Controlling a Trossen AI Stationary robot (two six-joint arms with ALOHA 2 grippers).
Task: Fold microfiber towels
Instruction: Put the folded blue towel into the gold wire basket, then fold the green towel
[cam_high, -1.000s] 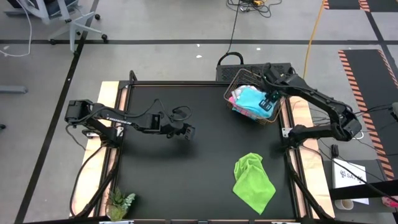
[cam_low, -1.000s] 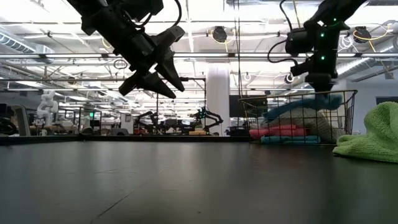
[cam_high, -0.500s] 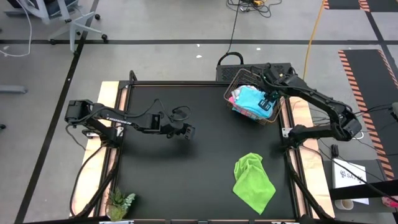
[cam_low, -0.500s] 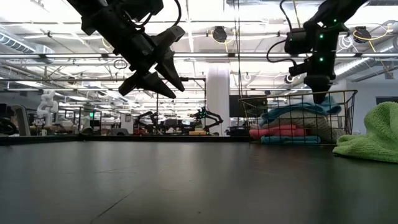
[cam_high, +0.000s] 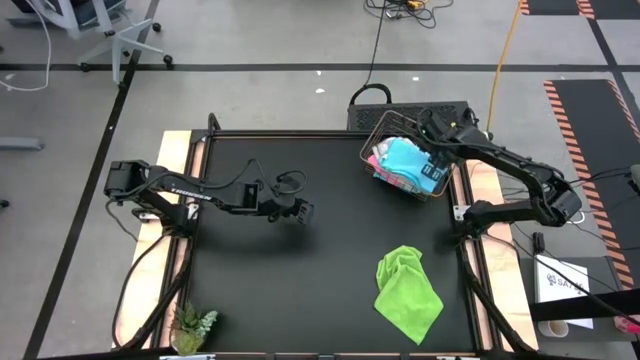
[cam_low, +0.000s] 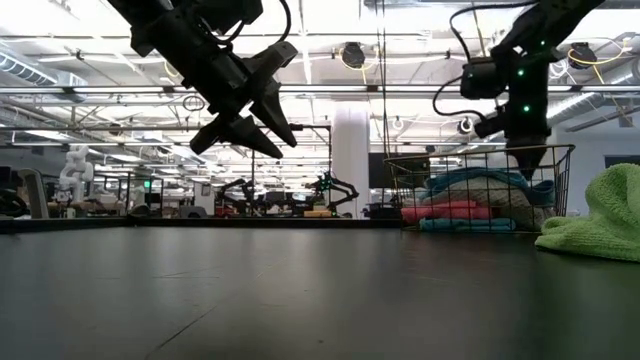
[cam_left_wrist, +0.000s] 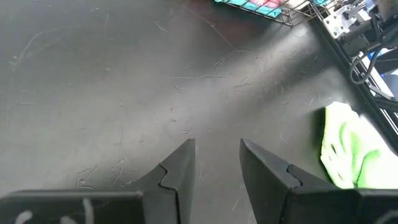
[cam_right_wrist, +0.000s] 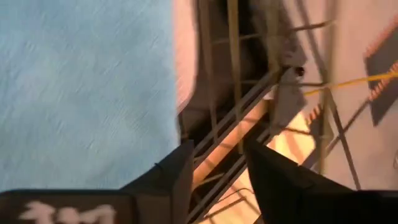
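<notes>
Black tabletop (cam_high: 300, 290): bare beneath my left gripper (cam_high: 306, 212), jaws parted, holding nothing.
Lime towel (cam_high: 407, 293): beyond it, rightward.
Basket (cam_high: 440, 187): stacked towels (cam_high: 402, 160) under my right gripper (cam_high: 437, 152), released.
Room: bright ceiling lights.

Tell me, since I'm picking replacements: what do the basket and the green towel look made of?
The basket looks like thin metal wire, coppery and slightly shiny: an open grid with the stacked cloths showing through. The green towel looks like soft microfiber or similar plush fabric: matte, fuzzy, lying in loose rumpled folds.
</notes>
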